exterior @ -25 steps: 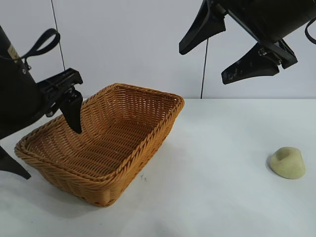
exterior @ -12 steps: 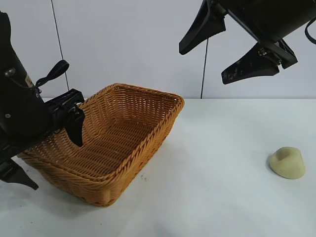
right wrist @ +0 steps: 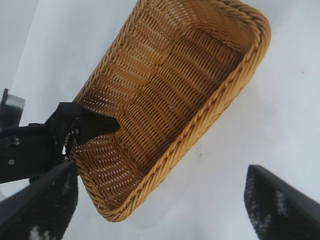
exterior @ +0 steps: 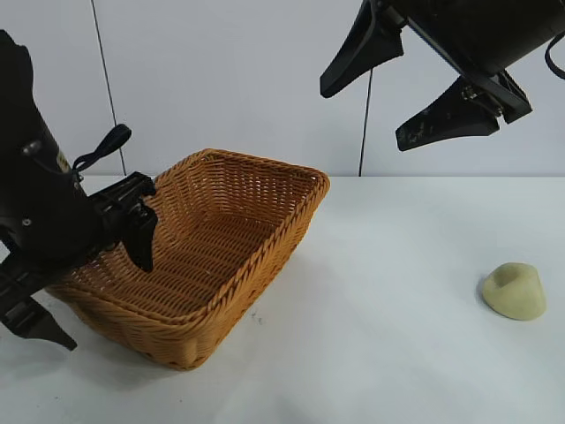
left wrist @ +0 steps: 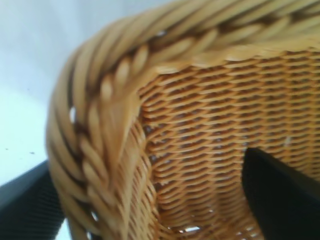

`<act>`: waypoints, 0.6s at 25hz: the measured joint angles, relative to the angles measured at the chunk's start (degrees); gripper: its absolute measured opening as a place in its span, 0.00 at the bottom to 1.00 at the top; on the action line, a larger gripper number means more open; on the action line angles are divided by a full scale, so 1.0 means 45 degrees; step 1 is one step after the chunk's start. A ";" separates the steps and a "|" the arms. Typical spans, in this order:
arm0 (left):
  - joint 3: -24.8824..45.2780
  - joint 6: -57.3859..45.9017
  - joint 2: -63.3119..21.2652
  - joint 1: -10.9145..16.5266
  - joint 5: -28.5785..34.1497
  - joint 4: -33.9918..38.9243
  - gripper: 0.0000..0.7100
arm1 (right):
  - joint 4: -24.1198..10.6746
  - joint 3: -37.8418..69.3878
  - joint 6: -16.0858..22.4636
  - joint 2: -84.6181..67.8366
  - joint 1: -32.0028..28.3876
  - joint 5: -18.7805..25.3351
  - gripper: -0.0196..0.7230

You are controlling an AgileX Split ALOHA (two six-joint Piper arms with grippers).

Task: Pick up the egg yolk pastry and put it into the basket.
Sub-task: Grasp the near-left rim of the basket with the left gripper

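Basket (exterior: pixel 212 256) stands on the white table (exterior: pixel 380 336), at the left of the outside view, its woven floor bare in what shows. My left gripper (exterior: pixel 97 291) points steeply down at the basket's near left corner with its jaws spread wide and nothing clamped between them: one finger (exterior: pixel 141 243) hangs inside the basket over the woven floor, the other (exterior: pixel 35 322) sits outside the wall, low by the table. My left wrist camera confirms this, with the braided rim (left wrist: pixel 100 130) running between the two dark fingers. Whether either finger touches the wicker cannot be determined.

Pastry (exterior: pixel 514 291) lies on the table at the far right, well apart from the basket, a pale yellow-green dome with a shallow dent, resting alone with nothing touching it.

My right gripper (exterior: pixel 402 84) hangs high above the table, between basket and pastry, tilted downward, jaws spread wide and empty. Its wrist camera looks down into the basket (right wrist: pixel 175 100) and shows my left gripper (right wrist: pixel 75 132) at the basket's corner.
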 joint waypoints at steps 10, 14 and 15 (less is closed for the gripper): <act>0.0000 0.0009 0.0000 0.0000 0.0580 -0.0027 0.29 | 0.0000 0.0000 0.0000 0.0000 0.0000 0.0009 0.90; -0.0012 -0.0030 0.0000 0.0028 0.0500 -0.0116 0.12 | 0.0000 0.0000 0.0000 0.0000 0.0000 0.0009 0.90; -0.0021 -0.0028 0.0000 0.0028 0.0512 -0.0127 0.12 | 0.0000 0.0000 0.0000 0.0000 0.0000 0.0009 0.90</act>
